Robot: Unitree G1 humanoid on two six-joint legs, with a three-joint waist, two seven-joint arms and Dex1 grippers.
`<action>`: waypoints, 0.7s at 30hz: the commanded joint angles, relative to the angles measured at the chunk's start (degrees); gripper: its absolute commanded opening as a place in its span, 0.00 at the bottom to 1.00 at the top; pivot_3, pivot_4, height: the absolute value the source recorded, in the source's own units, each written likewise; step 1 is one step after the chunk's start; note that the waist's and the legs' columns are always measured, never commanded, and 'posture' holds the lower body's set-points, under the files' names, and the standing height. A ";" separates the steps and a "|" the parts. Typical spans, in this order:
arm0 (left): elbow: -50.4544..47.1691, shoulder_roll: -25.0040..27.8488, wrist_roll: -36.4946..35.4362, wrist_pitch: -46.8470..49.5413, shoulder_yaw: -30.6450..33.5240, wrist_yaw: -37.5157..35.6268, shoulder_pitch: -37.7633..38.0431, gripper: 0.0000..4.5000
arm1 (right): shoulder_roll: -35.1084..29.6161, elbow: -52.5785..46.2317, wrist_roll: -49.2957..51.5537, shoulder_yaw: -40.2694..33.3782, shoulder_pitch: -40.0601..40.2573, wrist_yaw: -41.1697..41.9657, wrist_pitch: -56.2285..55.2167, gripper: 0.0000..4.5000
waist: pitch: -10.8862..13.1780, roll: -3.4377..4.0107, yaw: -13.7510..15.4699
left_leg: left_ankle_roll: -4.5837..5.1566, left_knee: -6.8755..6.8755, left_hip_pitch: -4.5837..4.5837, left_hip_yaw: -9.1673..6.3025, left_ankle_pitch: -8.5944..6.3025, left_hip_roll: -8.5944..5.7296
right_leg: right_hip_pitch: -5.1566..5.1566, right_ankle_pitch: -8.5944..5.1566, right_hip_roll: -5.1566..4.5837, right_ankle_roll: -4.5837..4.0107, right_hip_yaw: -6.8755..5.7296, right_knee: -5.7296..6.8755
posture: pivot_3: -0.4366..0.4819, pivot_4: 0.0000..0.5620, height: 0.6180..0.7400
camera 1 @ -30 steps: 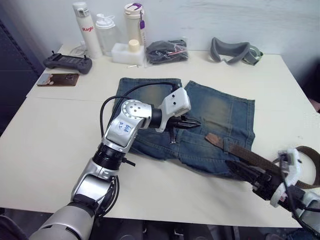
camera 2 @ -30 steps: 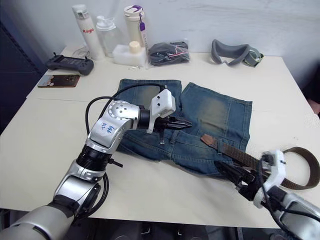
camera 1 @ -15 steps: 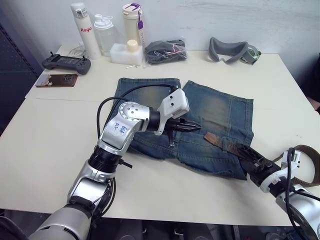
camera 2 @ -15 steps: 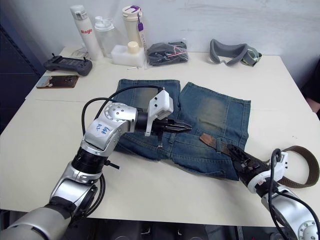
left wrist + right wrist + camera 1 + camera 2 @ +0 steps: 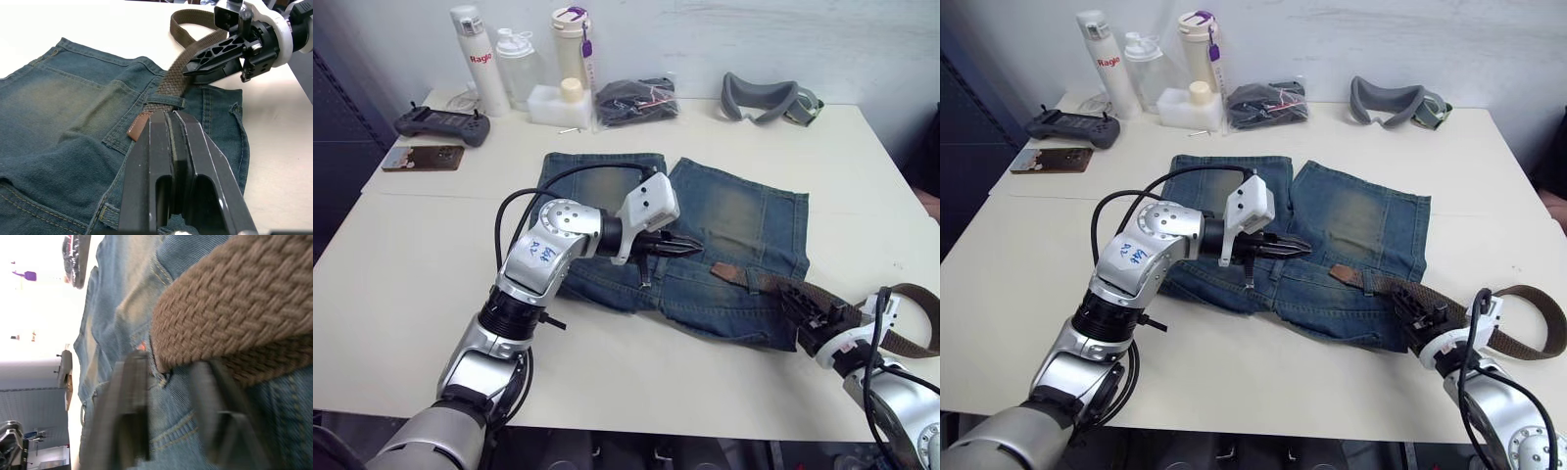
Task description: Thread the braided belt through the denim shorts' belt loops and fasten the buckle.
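Braided belt (image 5: 783,287) lay across the right side of the denim shorts (image 5: 724,235), which were spread flat on the bench (image 5: 421,255) with the waistband toward the robot so the loops could be reached. Its leather tip (image 5: 138,126) had passed under one belt loop (image 5: 165,102), and the rest trailed off the shorts' edge in a curl by the bench's right side. The right pincer (image 5: 1415,315) was closing on the strap at that edge, probably to feed it along the waistband; in the wrist view its fingers (image 5: 128,396) sat either side of the weave, not yet gripping it. The left pincer (image 5: 680,245), fingers pressed together and holding nothing, hovered low over the waistband just short of the tip, likely placed to receive it. I could not make out the buckle.
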 commanded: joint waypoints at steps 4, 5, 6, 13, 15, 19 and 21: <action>-1.65 0.87 -0.52 -0.53 -0.30 0.29 -0.70 0.00 | -1.04 1.48 -1.07 0.95 -2.09 0.93 1.22 0.01 | 0.00 0.00 0.02 | 0.00 0.00 0.00 0.00 0.00 0.00 | 0.00 -0.01 0.00 -0.02 0.00 0.00 | 0.48 0.27 0.53; -1.64 1.00 -0.49 -0.54 -0.36 0.28 -0.68 0.00 | -1.45 1.92 -0.75 1.43 -2.63 0.95 1.96 0.01 | 0.00 0.01 -0.02 | 0.00 0.00 0.00 0.00 0.00 0.00 | 0.00 -0.01 0.00 -0.01 0.00 0.01 | 0.48 0.27 0.53; -1.66 1.12 -0.49 -0.54 -0.44 0.31 -0.67 0.00 | -2.28 2.54 -0.85 2.25 -3.15 0.87 3.19 0.01 | 0.00 0.00 -0.11 | 0.00 0.00 0.00 0.00 0.00 0.00 | 0.00 -0.01 0.00 -0.01 0.00 0.01 | 0.48 0.27 0.53; -2.12 1.98 -0.56 -0.43 -0.68 0.66 -0.42 0.00 | -6.39 7.14 -5.96 7.44 -7.41 1.98 9.21 0.01 | 0.00 0.01 -0.18 | 0.00 0.00 0.00 0.00 0.01 0.00 | -0.02 -0.02 0.00 -0.05 0.00 0.03 | 0.48 0.27 0.53; -2.28 2.31 -0.43 -0.40 -0.85 0.77 -0.26 0.00 | -6.60 7.72 -6.84 7.97 -8.74 2.72 10.16 0.01 | 0.00 0.01 -0.29 | 0.00 0.00 0.01 0.01 0.01 0.00 | -0.01 -0.02 0.00 -0.04 0.00 0.04 | 0.48 0.27 0.53; -2.54 3.79 0.94 -1.87 -2.41 0.36 0.34 0.00 | -6.73 8.48 -10.86 9.63 -10.67 3.92 11.85 0.01 | 0.00 0.01 -0.78 | 0.00 0.00 0.01 0.01 0.01 0.01 | -0.01 -0.02 0.00 -0.04 0.00 0.04 | 0.48 0.27 0.53; -2.21 4.64 1.86 -3.63 -3.47 0.07 0.56 0.00 | -6.21 8.88 -12.26 9.53 -11.23 4.50 11.98 0.01 | 0.00 0.01 -0.95 | 0.00 0.00 0.02 0.01 0.01 0.02 | -0.01 -0.02 0.01 -0.04 0.00 0.05 | 0.48 0.27 0.53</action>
